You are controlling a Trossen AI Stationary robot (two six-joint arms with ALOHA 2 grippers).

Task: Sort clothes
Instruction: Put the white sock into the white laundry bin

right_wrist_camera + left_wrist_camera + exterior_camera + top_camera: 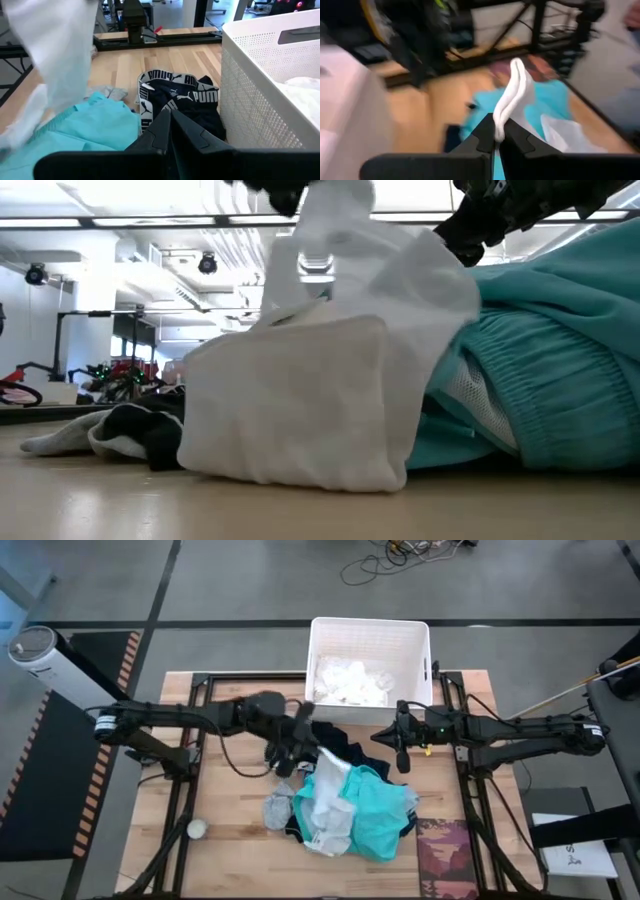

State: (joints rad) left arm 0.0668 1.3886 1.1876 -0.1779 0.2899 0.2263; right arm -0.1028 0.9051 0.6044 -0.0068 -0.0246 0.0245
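White garment (300, 400), nearest the low camera: large soft fabric, lower part resting on the counter (230, 800), upper part drawn up in a narrow fold. Left tool (498, 134): fingers pressed together, pinching that fold of white fabric; positioned above the pile's 11 o'clock edge in the high view. Teal garment (375, 815): heaped near the counter's centre, touching the white garment and partly beneath it. Grey garment (278, 808): at the pile's 9 o'clock side, on the counter. Navy garment with white print (180, 97): lying crumpled at the pile's 12 o'clock side, just beside the white basket (322, 645). Basket stands at the counter's 12 o'clock edge, holding white fabric. Right tool (170, 131): fingers pressed together, holding nothing, hovering over the navy garment near the basket. Dark red patterned mat (445, 855): flat at the counter's 5 o'clock corner. Small pale ball (197, 829): at 8 o'clock, well apart from the pile.
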